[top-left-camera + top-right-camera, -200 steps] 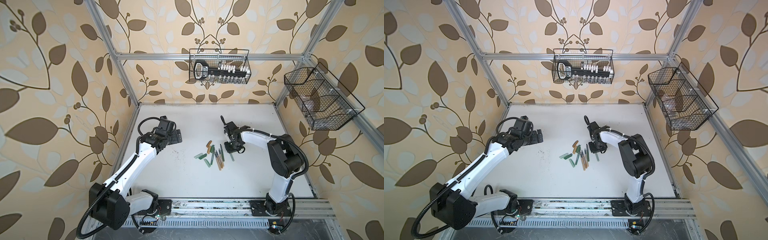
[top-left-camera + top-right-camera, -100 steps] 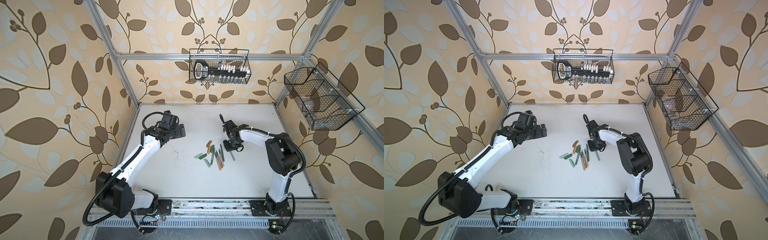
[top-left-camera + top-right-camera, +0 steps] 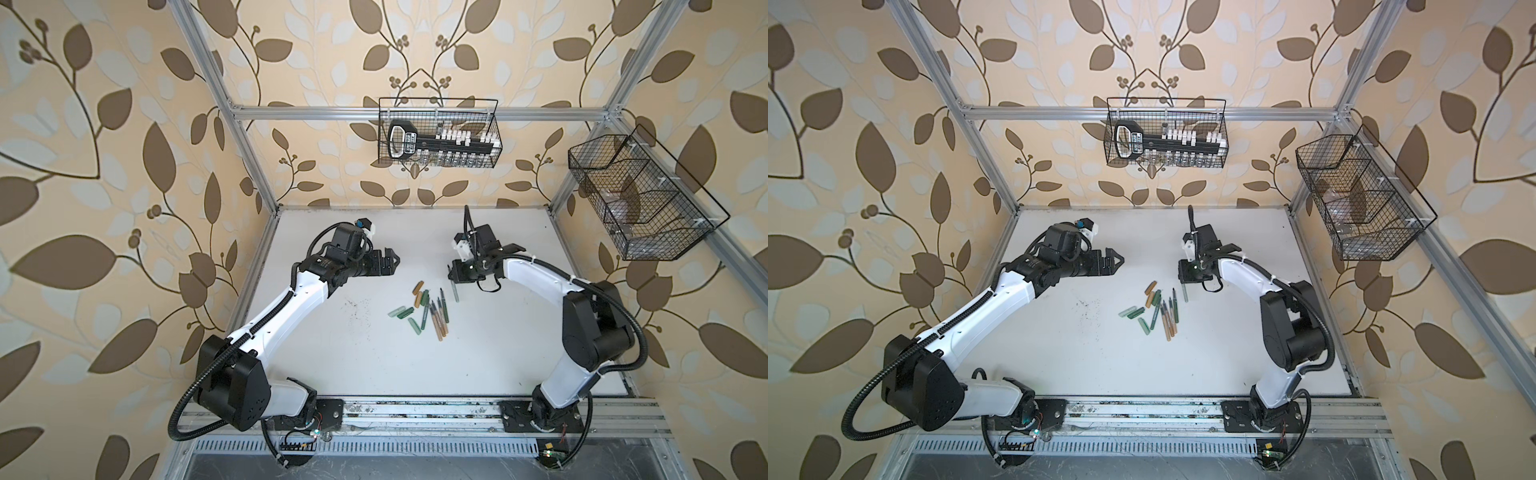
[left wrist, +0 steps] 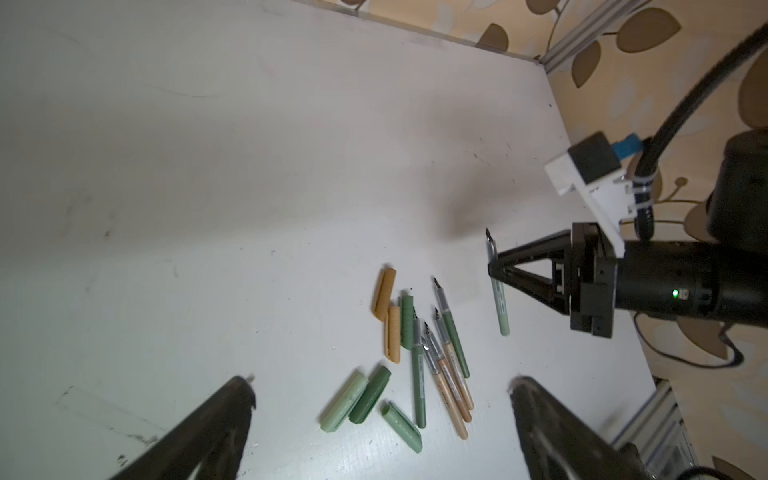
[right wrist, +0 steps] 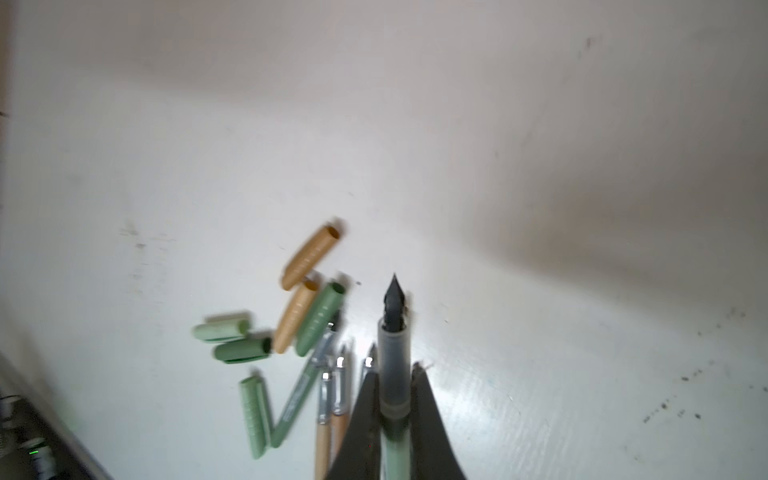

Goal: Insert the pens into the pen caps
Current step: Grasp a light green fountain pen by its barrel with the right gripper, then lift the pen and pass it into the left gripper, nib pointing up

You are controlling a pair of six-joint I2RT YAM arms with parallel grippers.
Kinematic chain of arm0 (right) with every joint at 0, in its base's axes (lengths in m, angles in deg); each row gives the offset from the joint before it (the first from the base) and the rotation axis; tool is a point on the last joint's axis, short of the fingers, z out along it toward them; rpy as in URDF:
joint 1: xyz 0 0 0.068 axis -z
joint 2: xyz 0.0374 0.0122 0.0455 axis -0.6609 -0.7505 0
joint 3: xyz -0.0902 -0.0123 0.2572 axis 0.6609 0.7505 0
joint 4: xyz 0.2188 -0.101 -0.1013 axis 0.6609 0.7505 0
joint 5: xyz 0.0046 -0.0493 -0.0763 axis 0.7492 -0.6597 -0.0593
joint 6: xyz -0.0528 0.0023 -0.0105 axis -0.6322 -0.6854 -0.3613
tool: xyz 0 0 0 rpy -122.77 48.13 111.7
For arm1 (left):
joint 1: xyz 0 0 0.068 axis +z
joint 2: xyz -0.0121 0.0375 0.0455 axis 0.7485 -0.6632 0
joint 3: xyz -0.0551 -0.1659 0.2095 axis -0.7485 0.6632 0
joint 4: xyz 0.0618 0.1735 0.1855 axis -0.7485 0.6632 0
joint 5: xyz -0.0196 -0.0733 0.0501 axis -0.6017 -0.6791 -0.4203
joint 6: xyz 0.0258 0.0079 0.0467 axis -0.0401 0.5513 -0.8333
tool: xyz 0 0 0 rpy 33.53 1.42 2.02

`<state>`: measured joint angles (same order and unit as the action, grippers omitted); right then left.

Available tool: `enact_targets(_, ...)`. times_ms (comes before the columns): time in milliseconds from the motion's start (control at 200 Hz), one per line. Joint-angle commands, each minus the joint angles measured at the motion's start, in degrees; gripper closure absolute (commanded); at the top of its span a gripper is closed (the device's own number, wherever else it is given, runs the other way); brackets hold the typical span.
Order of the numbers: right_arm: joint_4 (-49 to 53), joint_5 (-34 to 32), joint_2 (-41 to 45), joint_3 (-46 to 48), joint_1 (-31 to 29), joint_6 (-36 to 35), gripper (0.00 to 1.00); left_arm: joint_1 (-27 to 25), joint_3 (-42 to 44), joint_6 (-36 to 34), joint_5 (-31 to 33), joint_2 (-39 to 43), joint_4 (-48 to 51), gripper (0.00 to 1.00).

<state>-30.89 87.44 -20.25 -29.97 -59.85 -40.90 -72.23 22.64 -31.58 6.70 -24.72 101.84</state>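
Several pens [image 3: 435,321] and pen caps [image 3: 401,311] lie in a loose pile mid-table in both top views. The left wrist view shows two tan caps [image 4: 384,293], a pale mint cap [image 4: 345,401] and dark green caps [image 4: 370,395] beside tan and green pens [image 4: 451,386]. My right gripper [image 5: 394,374] is shut on a pale green pen [image 5: 392,357] just right of the pile, dark nib pointing away from the jaws. That pen [image 3: 456,294] hangs low over the table. My left gripper [image 3: 392,262] hovers open left of the pile, nothing between its fingers [image 4: 239,399].
A wire basket [image 3: 438,133] with a black tool hangs on the back wall. Another wire basket [image 3: 640,199] hangs on the right wall. Dark specks [image 3: 357,305] mark the white table left of the pile. Aluminium posts frame the table's edges.
My right gripper has closed on the pale green pen. My left arm has swung its open gripper right, toward the pile.
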Motion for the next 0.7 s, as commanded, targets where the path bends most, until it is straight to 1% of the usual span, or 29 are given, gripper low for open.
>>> enact_targets(0,-14.1,15.9,2.5,2.1,1.0,7.8,0.94,-1.7,1.4,0.1,-8.7,2.8,-7.9,0.01)
enact_targets(70,-22.1,21.1,3.3,2.7,0.9,13.2,0.95,-1.9,2.1,1.6,-11.0,3.1,-10.9,0.01)
enact_targets(160,-31.5,25.4,4.0,3.3,0.2,19.0,0.95,-2.0,2.4,3.8,-14.2,2.8,-15.4,0.02)
enact_targets(275,-45.0,28.8,4.4,4.6,-0.8,27.7,0.95,-2.8,0.9,4.8,-16.9,1.3,-17.3,0.05)
enact_targets(305,-47.6,29.6,4.3,4.6,-1.1,29.5,0.95,-3.0,0.5,4.7,-17.3,1.1,-17.5,0.08)
enact_targets(415,-54.4,31.5,3.7,4.7,-1.8,34.8,0.95,-3.2,-0.1,4.7,-17.2,0.4,-18.7,0.11)
enact_targets(490,-57.9,32.6,3.9,4.8,-2.3,36.7,0.95,-3.2,-0.3,4.6,-17.4,-0.2,-19.2,0.14)
enact_targets(575,-59.1,33.8,4.0,4.7,-3.3,36.9,0.95,-3.2,-1.3,4.6,-18.5,-1.2,-19.7,0.20)
enact_targets(695,-59.6,34.1,4.1,4.7,-4.5,36.7,0.95,-3.2,-2.6,4.6,-20.1,-2.3,-19.9,0.34)
